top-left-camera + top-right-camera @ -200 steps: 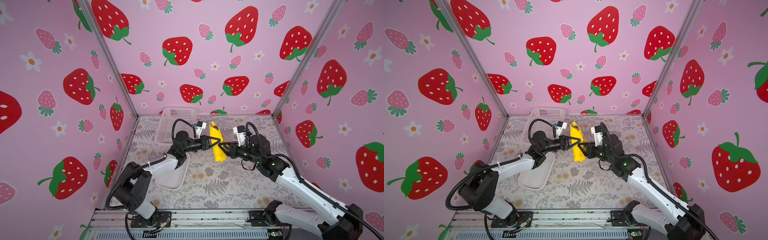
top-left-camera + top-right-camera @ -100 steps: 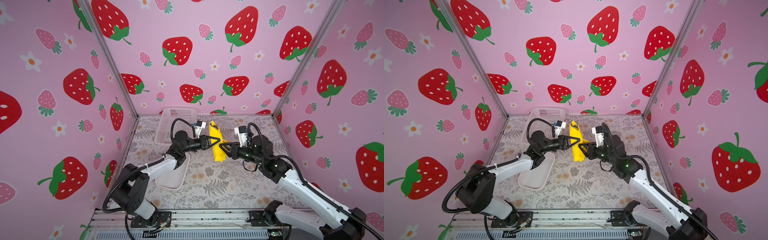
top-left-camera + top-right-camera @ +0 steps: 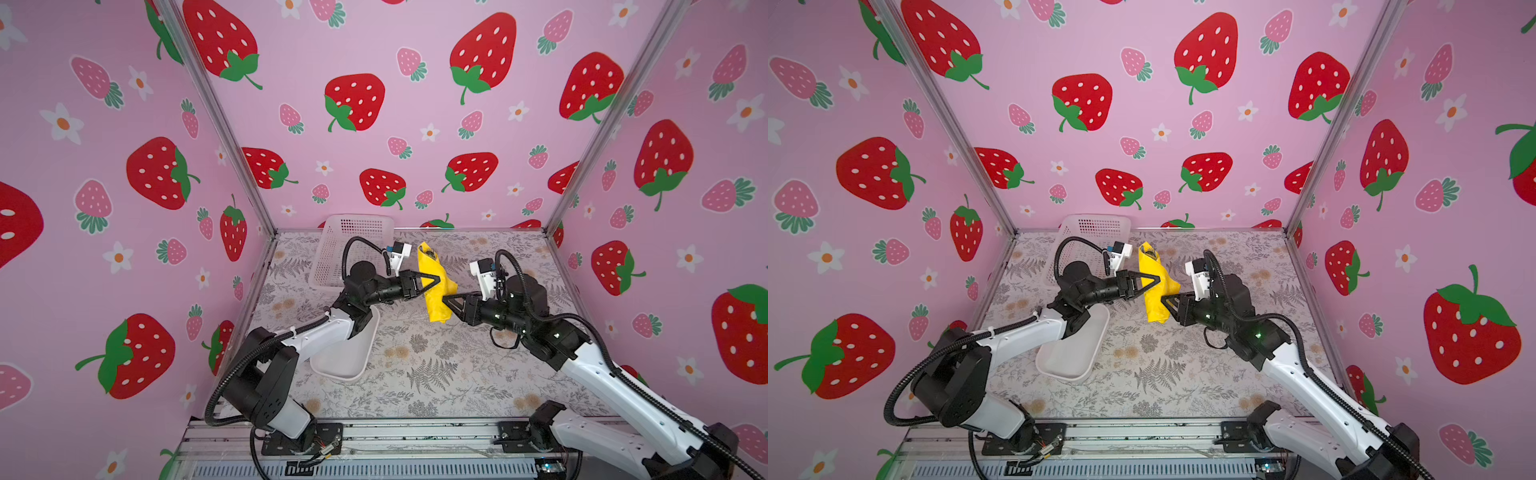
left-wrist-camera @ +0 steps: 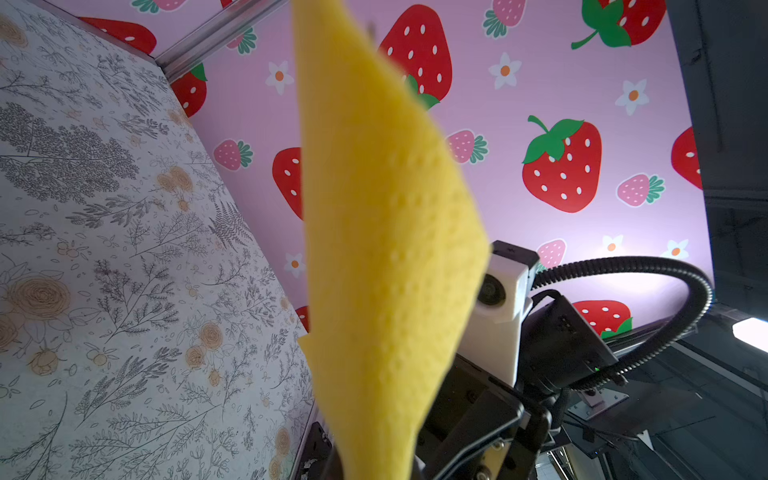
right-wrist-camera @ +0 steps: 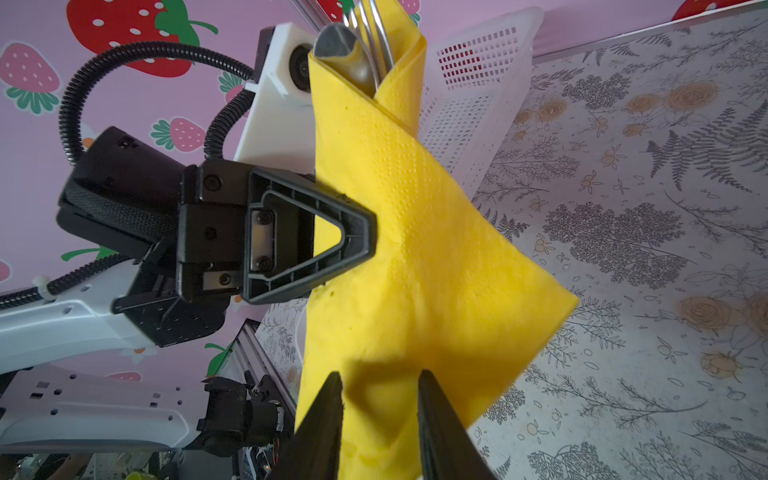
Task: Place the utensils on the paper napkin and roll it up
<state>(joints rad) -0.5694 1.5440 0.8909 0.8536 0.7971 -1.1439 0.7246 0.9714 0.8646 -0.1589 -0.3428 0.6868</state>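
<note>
The yellow paper napkin (image 3: 434,286) (image 3: 1154,291) is rolled into a bundle and hangs upright above the table. The shiny tops of the utensils (image 5: 361,41) poke out of its upper end. My left gripper (image 3: 437,279) (image 5: 368,241) is shut on the roll's middle from the left; in its own wrist view the napkin (image 4: 386,249) fills the centre and hides the jaws. My right gripper (image 3: 445,298) (image 5: 380,374) reaches in from the right at the roll's lower part. Its fingers stand apart against the loose yellow paper (image 5: 415,249), so it is open.
A white mesh basket (image 3: 353,249) (image 5: 469,104) stands at the back left, behind the left arm. A white tray (image 3: 349,353) (image 3: 1071,353) lies on the floral table under the left forearm. Pink strawberry walls close in three sides.
My right gripper's jaws have narrowed at the lower part of the napkin. The left gripper still holds the roll in nearly the same place.
</note>
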